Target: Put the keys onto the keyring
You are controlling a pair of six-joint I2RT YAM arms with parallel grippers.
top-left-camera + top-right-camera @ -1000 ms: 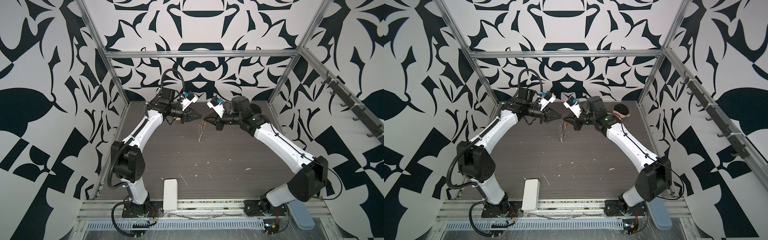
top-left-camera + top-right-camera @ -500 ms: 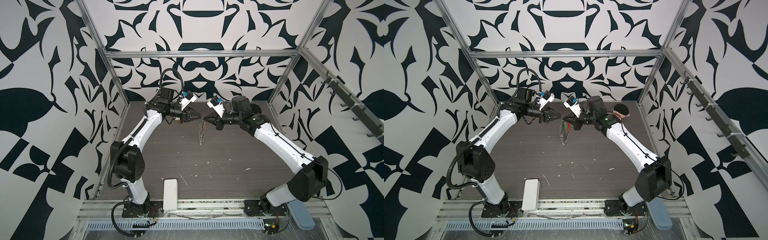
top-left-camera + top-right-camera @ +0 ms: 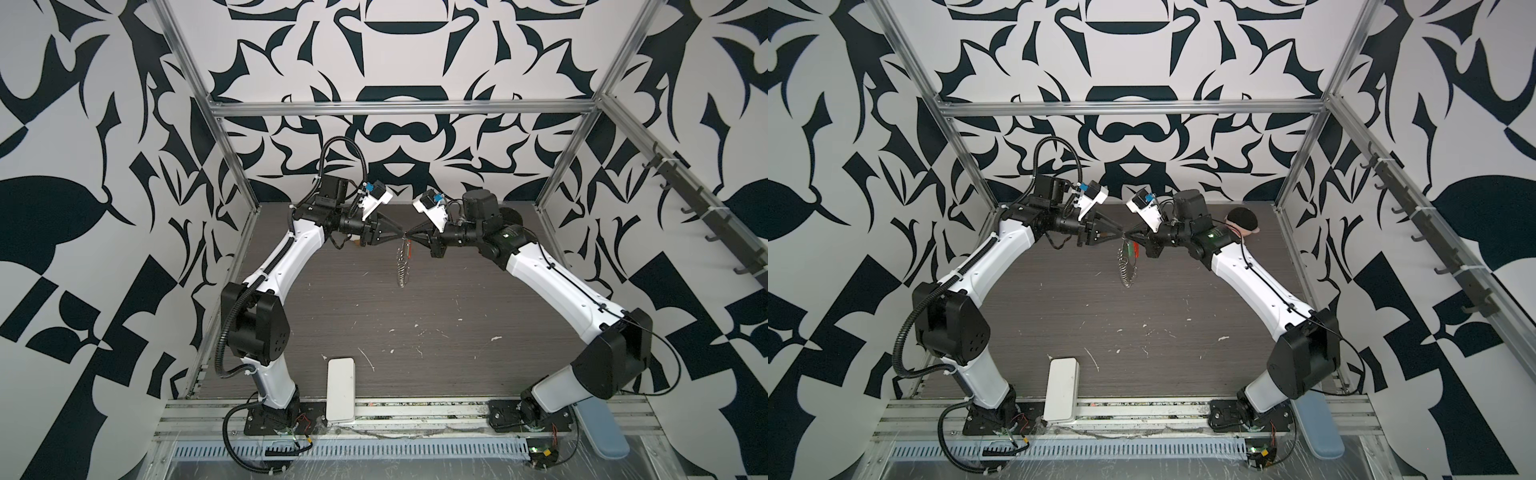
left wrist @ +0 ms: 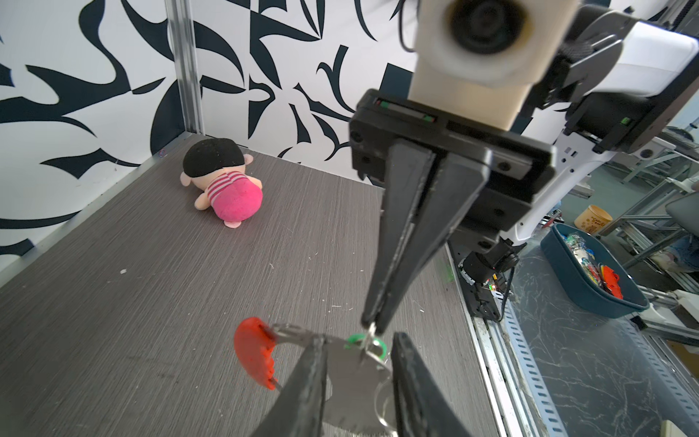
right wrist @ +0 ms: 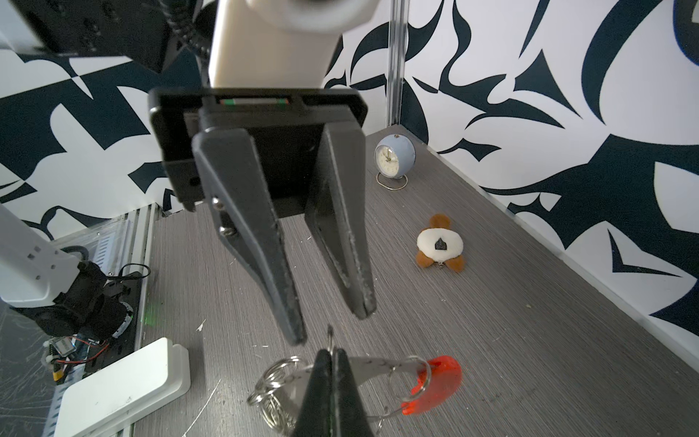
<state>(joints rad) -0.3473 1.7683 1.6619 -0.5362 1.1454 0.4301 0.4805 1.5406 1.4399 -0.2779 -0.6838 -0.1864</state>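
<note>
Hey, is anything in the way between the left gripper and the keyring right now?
Nothing visible is. The open fingers of the left gripper sit either side of the top of the keyring, which hangs above the table from the shut right gripper.

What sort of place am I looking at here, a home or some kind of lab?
Most likely a robot test cell in a lab: a left arm and right arm bolted to a rail, patterned walls on an aluminium frame, and a bin of parts outside.
</note>
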